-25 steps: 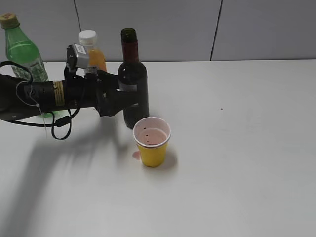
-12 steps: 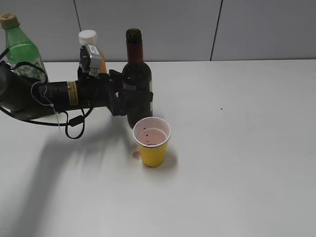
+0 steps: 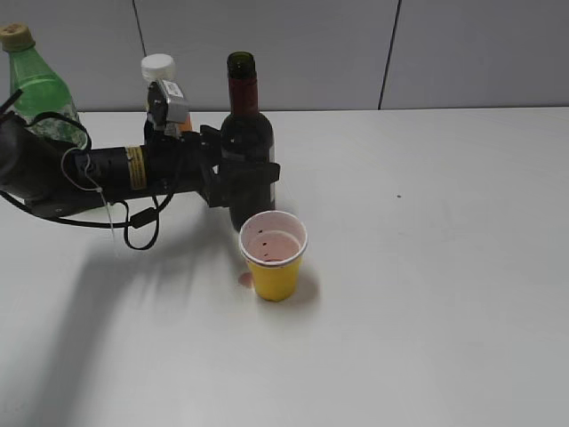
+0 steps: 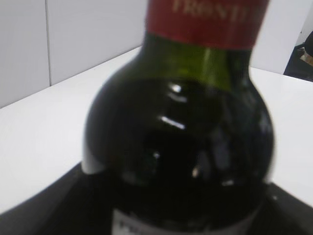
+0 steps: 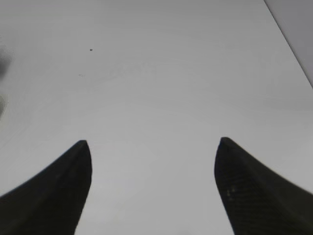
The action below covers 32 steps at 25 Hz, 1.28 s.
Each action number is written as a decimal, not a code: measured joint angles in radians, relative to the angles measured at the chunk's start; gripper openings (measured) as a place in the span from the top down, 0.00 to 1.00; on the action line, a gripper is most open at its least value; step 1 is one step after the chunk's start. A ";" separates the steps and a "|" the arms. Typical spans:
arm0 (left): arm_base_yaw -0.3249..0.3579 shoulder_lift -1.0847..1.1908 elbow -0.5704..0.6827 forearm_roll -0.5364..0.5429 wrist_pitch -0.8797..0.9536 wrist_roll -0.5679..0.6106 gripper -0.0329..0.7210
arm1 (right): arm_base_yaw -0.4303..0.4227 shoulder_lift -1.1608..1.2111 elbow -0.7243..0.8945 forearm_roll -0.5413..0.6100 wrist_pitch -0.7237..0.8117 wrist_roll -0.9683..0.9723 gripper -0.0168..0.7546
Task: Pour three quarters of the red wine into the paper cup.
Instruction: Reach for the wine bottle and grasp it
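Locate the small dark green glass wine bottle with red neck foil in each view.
Exterior view: dark green glass wine bottle upper left of centre, standing behind the yellow paper cup, left gripper around its body.
Left wrist view: fills the frame.
Right wrist view: not in it.
Shared landmark: red neck foil.

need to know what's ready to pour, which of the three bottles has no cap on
The dark green wine bottle with red neck foil: its mouth is open. The orange juice bottle has a white cap, and the green soda bottle a tan one.
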 joint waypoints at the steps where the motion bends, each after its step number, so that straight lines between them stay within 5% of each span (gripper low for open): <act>1: -0.001 0.001 0.000 0.000 0.000 0.002 0.14 | 0.000 0.000 0.000 0.000 0.000 0.000 0.21; 32: -0.028 0.040 -0.069 0.003 0.065 0.005 0.17 | 0.000 0.000 0.000 0.000 0.000 0.000 0.21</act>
